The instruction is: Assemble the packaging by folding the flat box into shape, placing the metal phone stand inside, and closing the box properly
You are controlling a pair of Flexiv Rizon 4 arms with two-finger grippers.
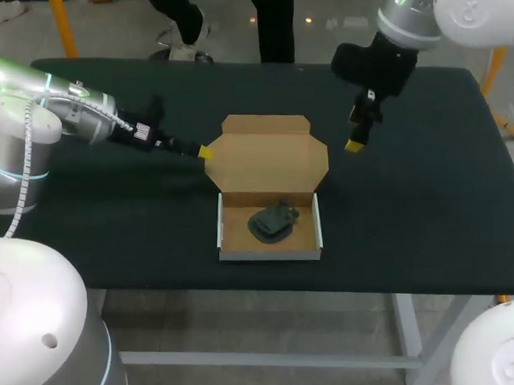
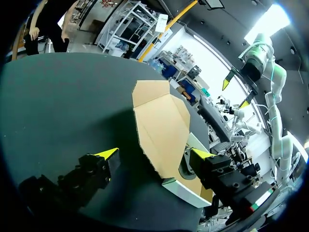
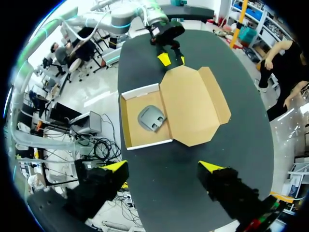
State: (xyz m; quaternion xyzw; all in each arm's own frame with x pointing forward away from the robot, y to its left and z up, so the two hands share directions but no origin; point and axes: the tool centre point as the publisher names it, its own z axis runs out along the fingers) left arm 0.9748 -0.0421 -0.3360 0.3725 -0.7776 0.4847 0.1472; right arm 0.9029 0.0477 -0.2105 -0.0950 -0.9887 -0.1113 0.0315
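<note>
Dark table (image 1: 427, 208), head view: cardboard box (image 1: 271, 159), lid open, phone stand (image 1: 273, 221) lying in its tray. Left gripper (image 1: 203, 152) at the lid's left edge; right gripper (image 1: 356, 133) off the lid's far right corner.
Left wrist view: fingers (image 2: 107, 154) spread, lid edge between them, ungripped.
Right wrist view: fingers (image 3: 116, 166) spread, nothing held, box ahead.

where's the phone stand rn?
Head view: the phone stand lies in the tray of the open box, at the front middle of the table; the lid lies open behind it, with the left gripper at its left edge.
</note>
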